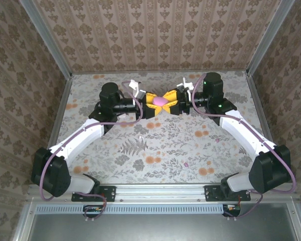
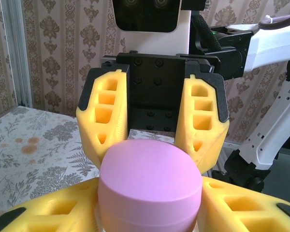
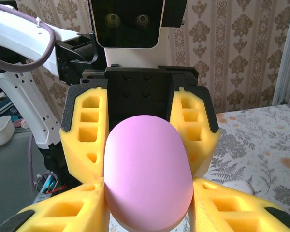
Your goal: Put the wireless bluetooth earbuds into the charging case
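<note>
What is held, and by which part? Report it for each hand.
Both hands hold one pink case between them: the left hand grips its left end, the right hand its right end.

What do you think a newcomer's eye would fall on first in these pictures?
Most likely the pink rounded object, clamped over the far middle of the floral table. The left end effector and the right end effector meet nose to nose on it, and their bright yellow fingers grip it from opposite sides.
</note>
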You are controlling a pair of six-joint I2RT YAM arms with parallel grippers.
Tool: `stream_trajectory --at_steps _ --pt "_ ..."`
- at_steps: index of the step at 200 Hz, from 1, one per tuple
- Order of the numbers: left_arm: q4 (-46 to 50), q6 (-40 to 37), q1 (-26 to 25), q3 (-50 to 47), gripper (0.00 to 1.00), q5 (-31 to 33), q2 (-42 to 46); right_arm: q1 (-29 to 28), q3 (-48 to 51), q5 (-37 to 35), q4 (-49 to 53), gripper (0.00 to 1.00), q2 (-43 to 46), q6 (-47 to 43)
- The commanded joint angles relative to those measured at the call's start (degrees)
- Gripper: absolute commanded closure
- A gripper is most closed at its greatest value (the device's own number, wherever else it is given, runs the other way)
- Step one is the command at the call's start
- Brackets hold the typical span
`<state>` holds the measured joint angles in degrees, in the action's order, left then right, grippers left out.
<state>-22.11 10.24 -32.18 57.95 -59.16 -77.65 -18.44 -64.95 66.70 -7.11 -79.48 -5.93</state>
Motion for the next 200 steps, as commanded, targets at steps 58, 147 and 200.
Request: stream_trajectory --at_steps 58,147,200 --pt "0.33 -1.35 -0.42 1.74 0.52 -2.10 0.54 -0.25 -1.17 -0.01 -0.54 0.57 1.06 -0.07" --pt "2.05 -2.58 -0.42 2.09 0.48 -2.10 0.58 0.09 -0.62 -0.26 -3.34 0.58 1.24 1.92" --pt "1.72 -2.51 -0.34 2.38 0.55 -2.24 0.67 0.07 0.17 -0.63 -3.76 0.58 1.34 2.26"
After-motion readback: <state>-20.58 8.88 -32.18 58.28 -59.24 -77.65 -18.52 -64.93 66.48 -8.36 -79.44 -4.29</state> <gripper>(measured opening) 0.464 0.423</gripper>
